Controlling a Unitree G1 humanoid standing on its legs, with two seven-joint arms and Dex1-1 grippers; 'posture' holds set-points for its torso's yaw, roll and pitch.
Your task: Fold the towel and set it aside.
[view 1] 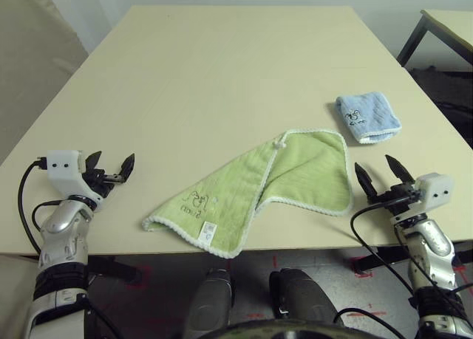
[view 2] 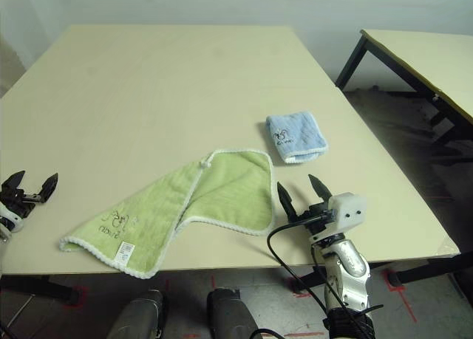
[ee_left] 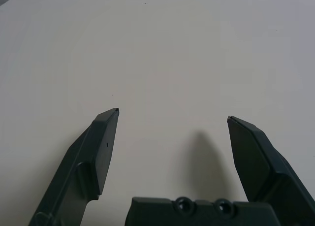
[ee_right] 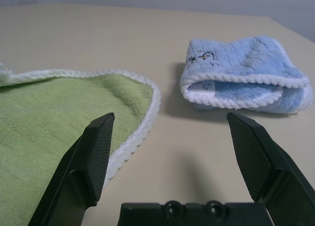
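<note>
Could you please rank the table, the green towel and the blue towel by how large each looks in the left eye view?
1. Table, by far the largest.
2. Green towel, partly folded.
3. Blue towel, smallest; it lies farther from the camera, yet the gap looks too wide for that to explain it.

The light green terry towel with white stitched edging carries a small dark embroidered logo and a white label tag; their lettering is too small to read. The smaller light-blue folded towel bears a dark embroidered mark, equally unreadable.
</note>
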